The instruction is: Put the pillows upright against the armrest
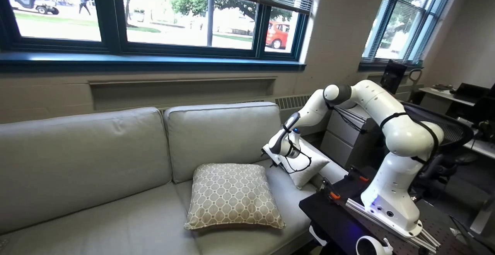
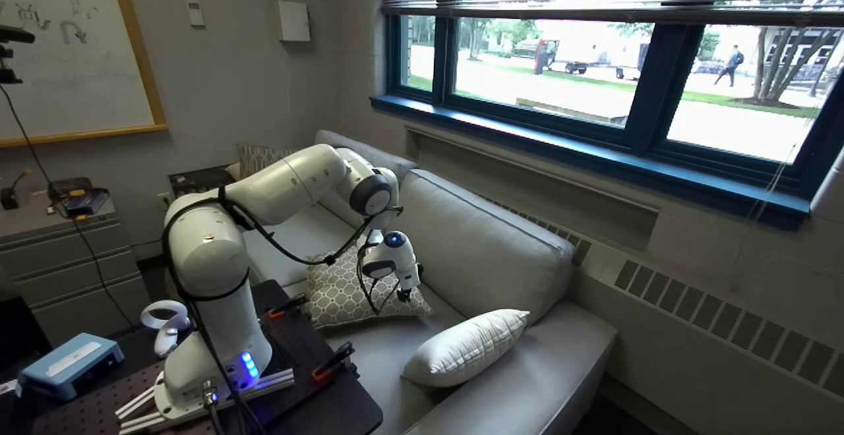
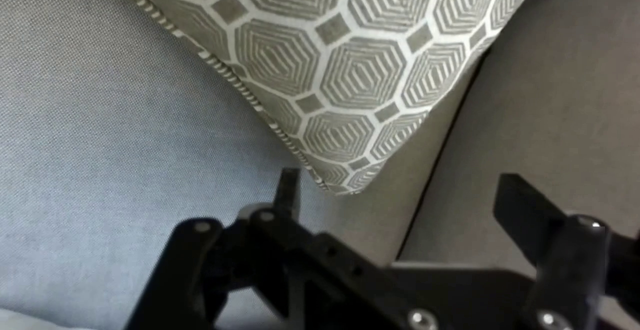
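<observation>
The tan lattice pillow (image 1: 234,197) lies on the couch seat, in both exterior views; one corner of this tan pillow (image 3: 340,80) points toward my gripper in the wrist view. The cream-white pillow (image 2: 468,349) leans at a slant by the armrest (image 2: 527,376), its lower edge on the seat. Above the seat, close to the back cushion, my gripper (image 3: 400,175) is open, its fingers wide apart with nothing between them. The tan corner sits just beyond the left fingertip in that view; whether they touch I cannot tell. In an exterior view the arm covers part of the white pillow (image 1: 309,168).
A tall back cushion (image 1: 224,131) rises behind the seat, beside the gripper. The black robot table (image 2: 330,382), with clamps (image 2: 333,362) on its edge, stands against the couch front. Another patterned cushion (image 2: 260,158) is at the couch's far end.
</observation>
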`<state>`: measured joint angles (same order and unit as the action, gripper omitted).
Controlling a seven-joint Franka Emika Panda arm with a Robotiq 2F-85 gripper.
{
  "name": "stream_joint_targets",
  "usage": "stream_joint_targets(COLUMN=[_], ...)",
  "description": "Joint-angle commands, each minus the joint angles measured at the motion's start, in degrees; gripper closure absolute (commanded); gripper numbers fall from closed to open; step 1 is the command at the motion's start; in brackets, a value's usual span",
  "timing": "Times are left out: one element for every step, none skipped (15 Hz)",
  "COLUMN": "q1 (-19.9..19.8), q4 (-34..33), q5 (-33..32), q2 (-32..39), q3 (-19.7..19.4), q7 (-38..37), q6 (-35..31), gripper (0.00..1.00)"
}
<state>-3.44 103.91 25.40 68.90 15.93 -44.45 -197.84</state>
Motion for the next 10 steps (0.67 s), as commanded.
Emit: stream_joint_targets(q1=[-0.1, -1.92, -2.54, -3.43, -4.12, -4.24, -4.07, -3.82, -3.58, -3.3], q4=[-7.21, -9.05, -11.3, -13.96, -16.34, -18.73, -20.85, -22.75, -24.29, -25.47], q5=[0.3, -1.57, -2.5, -3.73, -4.49, -4.81, -4.67, -4.06, -3.34, -2.63], q2=[6.35, 7.95, 9.74, 11.75, 13.43, 14.89, 15.97, 16.78, 17.25, 17.54], q3=[2.15, 4.64, 6.07, 8.15, 9.95, 11.2, 11.9, 12.1, 12.07, 11.76], q7=[-0.72, -0.17, 0.28, 1.1, 1.91, 2.75, 3.66, 4.7, 5.79, 6.54], q6=[0.75, 3.33, 5.5, 8.3, 10.85, 13.54, 16.14, 18.5, 20.74, 22.61], gripper=[0.0, 0.0, 0.0, 0.0, 0.0, 0.0, 0.0, 0.0, 0.0, 0.0])
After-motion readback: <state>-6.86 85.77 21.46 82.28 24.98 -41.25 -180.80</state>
